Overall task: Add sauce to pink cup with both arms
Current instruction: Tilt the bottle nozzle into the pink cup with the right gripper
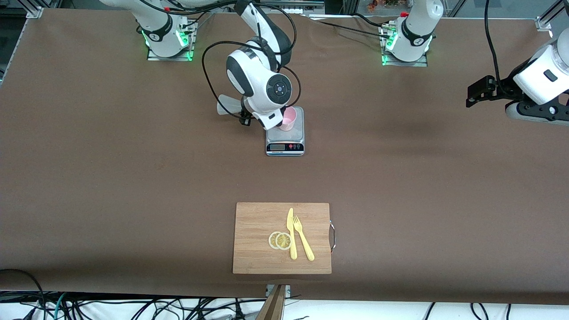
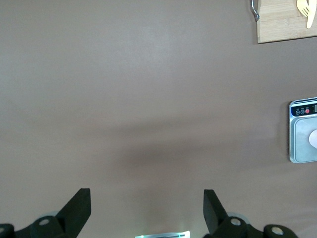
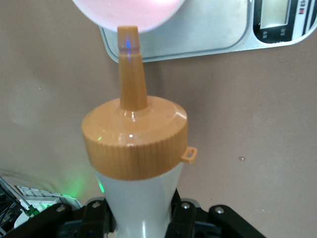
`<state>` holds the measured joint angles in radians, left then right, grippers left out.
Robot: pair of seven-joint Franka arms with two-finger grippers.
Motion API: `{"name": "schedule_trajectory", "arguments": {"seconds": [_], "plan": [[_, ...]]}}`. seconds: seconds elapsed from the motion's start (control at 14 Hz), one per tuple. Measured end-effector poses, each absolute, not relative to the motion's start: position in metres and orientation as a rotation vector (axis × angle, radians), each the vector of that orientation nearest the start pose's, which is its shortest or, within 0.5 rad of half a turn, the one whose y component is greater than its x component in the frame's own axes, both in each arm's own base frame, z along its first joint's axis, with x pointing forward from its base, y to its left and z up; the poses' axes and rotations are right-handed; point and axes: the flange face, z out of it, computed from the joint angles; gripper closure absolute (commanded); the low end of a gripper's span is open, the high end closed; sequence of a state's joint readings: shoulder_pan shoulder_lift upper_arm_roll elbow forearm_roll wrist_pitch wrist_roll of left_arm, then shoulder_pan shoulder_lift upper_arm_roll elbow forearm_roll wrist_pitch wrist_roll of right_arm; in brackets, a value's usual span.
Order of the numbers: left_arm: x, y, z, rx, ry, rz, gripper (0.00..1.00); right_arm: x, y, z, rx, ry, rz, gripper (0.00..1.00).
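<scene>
Right gripper (image 3: 141,218): you have it clamped on the sauce bottle (image 3: 136,148), fingers tight against the whitish body just under the orange cap. It sits over the scale's edge toward the right arm's end of the table.
Sauce bottle: tipped over, nozzle aimed at the pink cup (image 1: 288,119). In the right wrist view the nozzle tip sits right at the cup's rim; you can't tell if it touches. In the front view only the bottle's base (image 1: 227,106) shows, sticking out from the wrist.
Pink cup: upright on the grey scale (image 1: 285,142), on the platform, farther from the front camera than the scale's display.
Left gripper (image 2: 147,208): your left arm waits, up in the air over bare table toward its own end, fingers spread wide, nothing between them.
Cutting board (image 1: 258,240): nearer the front camera than the scale, well apart from it. It carries a yellow knife (image 1: 291,233), a yellow fork (image 1: 303,238) and two lemon slices (image 1: 280,240), overlapping, just beside the knife.
</scene>
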<state>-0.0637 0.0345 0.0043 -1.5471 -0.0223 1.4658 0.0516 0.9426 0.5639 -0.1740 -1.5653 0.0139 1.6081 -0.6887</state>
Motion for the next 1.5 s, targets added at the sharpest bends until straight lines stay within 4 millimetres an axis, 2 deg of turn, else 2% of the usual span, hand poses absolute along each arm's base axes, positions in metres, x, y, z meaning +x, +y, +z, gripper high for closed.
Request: {"name": "schedule_trajectory", "arguments": {"seconds": [0.5,1.07,1.5], "plan": [[0.5521,-0.0355,0.6079,-3.152,0.199,0.183,0.00,0.4515,0.4521,0.2838,-2.360,-2.079,0.818,0.62],[0.5521,-0.0355,0.6079,-3.152,0.208,0.183,0.00,0.4514,0.4519,0.2828,-2.360,-2.077,0.823,0.64],[0.5521,-0.0355,0.6079,-3.152,0.209,0.183,0.00,0.4511,0.4511,0.2828,-2.359,-2.074,0.833,0.60]]}}
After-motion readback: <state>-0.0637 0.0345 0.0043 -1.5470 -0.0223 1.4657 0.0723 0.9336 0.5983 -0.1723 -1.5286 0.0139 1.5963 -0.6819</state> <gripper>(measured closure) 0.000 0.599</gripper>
